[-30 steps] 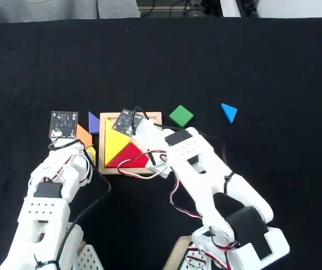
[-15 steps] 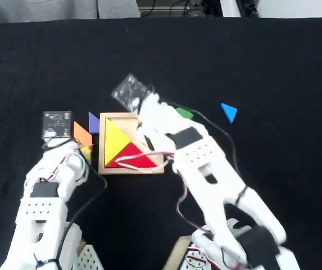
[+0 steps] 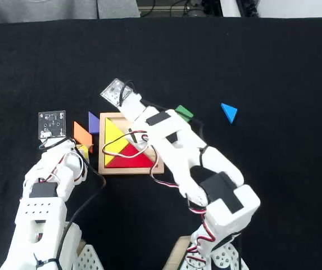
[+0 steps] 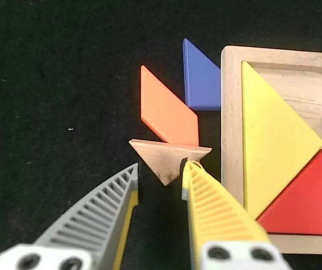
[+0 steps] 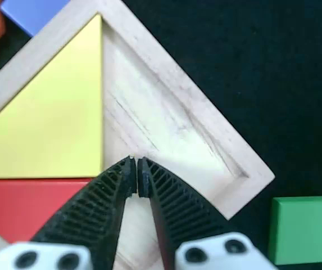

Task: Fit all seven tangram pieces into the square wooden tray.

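Honestly, my right claw (image 5: 136, 164) is clenched empty over bare wood in the tray (image 5: 205, 117), tips just beside the yellow triangle (image 5: 54, 112); dropping now could jam against it. My left claw (image 4: 163, 165) gapes around the wooden triangle (image 4: 169, 154), beyond it the orange piece (image 4: 167, 112), easily nudged.

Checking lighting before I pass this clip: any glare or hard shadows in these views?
Right wrist view: a bright sheen on the bare floor of the tray, beside the yellow triangle. Left wrist view: even light, no marked shadow on the black cloth. High view: evenly lit, no glare on the black cloth.
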{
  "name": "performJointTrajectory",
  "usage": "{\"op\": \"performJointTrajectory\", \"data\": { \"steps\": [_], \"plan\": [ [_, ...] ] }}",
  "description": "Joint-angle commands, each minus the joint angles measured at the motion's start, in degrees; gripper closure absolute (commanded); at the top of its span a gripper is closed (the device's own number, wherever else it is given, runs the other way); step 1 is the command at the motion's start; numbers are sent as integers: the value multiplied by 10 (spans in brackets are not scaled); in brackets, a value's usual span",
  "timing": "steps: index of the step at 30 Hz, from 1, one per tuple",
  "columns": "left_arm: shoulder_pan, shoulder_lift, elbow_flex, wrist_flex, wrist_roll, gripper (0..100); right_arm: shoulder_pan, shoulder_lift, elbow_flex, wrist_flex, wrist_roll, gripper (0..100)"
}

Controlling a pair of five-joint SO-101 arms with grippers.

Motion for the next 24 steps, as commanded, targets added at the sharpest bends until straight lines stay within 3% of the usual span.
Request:
{"op": "performJointTrajectory", "data": {
  "steps": [1, 9, 19, 24],
  "plan": [
    [8, -1, -10, -13, 4, 863, -18, -8, -32, -11, -4, 988],
    [8, -1, -9, -13, 4, 863, -42, -10, -36, 6, -4, 988],
    [7, -1, -10, -13, 4, 863, 113, -174, -7, 63, -9, 988],
    [0, -1, -14, -13, 4, 863, 155, -282, 167, -79, -9, 987]
  ]
}}
